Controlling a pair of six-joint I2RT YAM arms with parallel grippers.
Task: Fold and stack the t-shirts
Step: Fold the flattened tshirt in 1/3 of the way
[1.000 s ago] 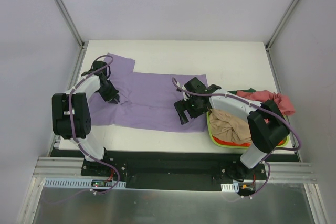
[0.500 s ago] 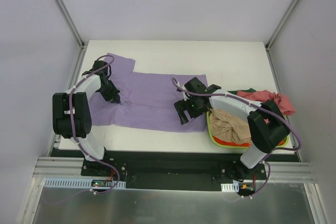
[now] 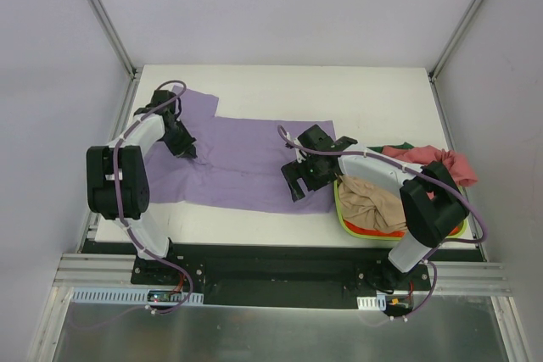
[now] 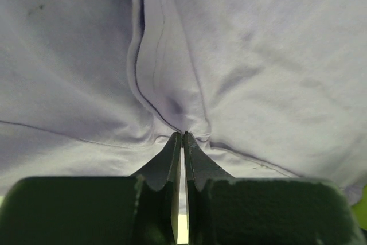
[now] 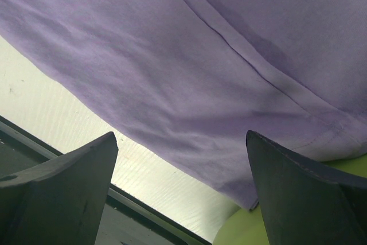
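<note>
The left tool (image 4: 182, 136), arm stretched far-left, pinches a ridge of the lavender t-shirt (image 3: 246, 167); the right tool (image 3: 297, 182) hangs spread over its near-right hem.

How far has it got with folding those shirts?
Nothing looks folded or stacked yet. The purple t-shirt lies spread flat; the left gripper is pinched shut on it, the right gripper open over its hem. Waiting: the tan shirt in the green basket, the red shirt beside it.

A white table (image 3: 339, 91) stands between plain pale walls (image 3: 280, 6) and metal rails (image 3: 106, 23).
</note>
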